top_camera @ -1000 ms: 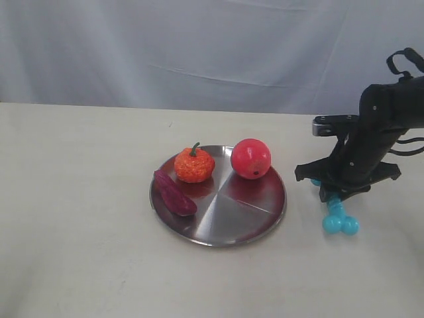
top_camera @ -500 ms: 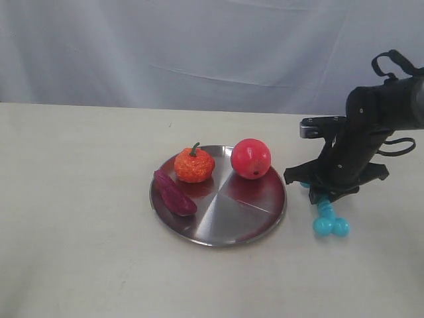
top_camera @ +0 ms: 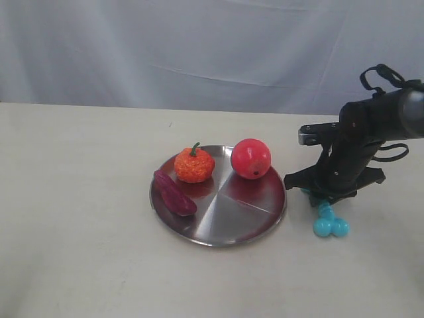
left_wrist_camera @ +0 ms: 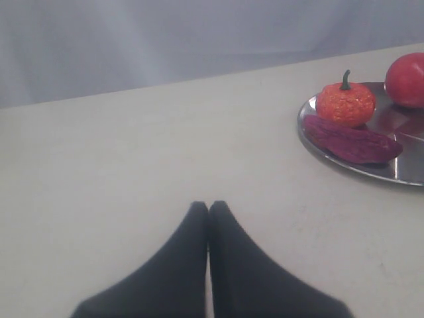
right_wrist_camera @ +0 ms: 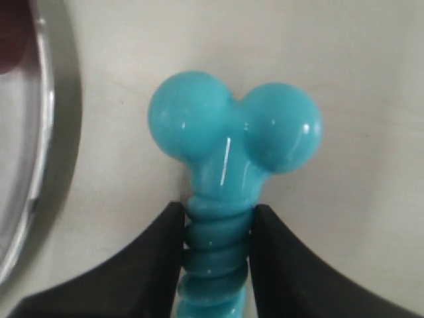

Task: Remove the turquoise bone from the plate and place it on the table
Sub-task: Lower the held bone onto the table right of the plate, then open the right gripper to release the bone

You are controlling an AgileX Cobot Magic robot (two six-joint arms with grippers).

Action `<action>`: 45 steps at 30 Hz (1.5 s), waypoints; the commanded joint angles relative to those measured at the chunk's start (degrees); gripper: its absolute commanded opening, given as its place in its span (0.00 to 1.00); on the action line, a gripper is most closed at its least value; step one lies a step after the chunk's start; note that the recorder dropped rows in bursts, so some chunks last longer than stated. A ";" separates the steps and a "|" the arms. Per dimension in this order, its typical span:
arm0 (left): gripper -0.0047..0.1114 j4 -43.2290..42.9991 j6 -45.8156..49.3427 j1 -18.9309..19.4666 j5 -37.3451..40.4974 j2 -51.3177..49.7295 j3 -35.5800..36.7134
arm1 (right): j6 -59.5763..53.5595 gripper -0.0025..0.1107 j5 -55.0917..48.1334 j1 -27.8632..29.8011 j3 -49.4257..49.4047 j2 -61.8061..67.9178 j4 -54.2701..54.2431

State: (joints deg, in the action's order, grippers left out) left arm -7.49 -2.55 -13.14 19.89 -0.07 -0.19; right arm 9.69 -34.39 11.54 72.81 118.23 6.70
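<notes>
The turquoise bone [top_camera: 327, 222] is held flat close to the beige table [top_camera: 79, 218], just right of the silver plate [top_camera: 228, 218]. My right gripper [top_camera: 324, 199] is shut on its ribbed shaft. In the right wrist view the bone [right_wrist_camera: 232, 139] shows two shiny knobs, with my right gripper [right_wrist_camera: 217, 225] clamping the ribs and the plate's rim [right_wrist_camera: 43, 119] beside it. I cannot tell whether the knobs touch the table. My left gripper [left_wrist_camera: 209, 207] is shut and empty over bare table, well apart from the plate [left_wrist_camera: 404, 173].
On the plate lie an orange pumpkin toy [top_camera: 194, 165], a red apple [top_camera: 251, 158] and a purple sweet potato [top_camera: 175, 193]. A pale curtain [top_camera: 199, 46] hangs behind the table.
My right gripper has carried the bone leftward, closer to the plate's right rim, and slightly lower. The left gripper shows no earlier frame.
</notes>
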 commanded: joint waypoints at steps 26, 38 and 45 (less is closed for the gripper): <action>0.04 -0.05 0.02 -0.13 -0.04 0.07 0.19 | 1.38 0.02 5.64 0.32 0.40 0.77 1.56; 0.04 -0.05 0.02 -0.13 -0.04 0.07 0.19 | 2.48 0.02 6.76 0.32 0.40 0.77 1.56; 0.04 -0.05 0.02 -0.13 -0.04 0.07 0.19 | 2.48 0.15 6.74 0.32 0.40 0.77 1.56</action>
State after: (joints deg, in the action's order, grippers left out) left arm -7.49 -2.55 -13.14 19.89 -0.07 -0.19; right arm 11.92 -31.00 11.54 72.84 118.84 7.37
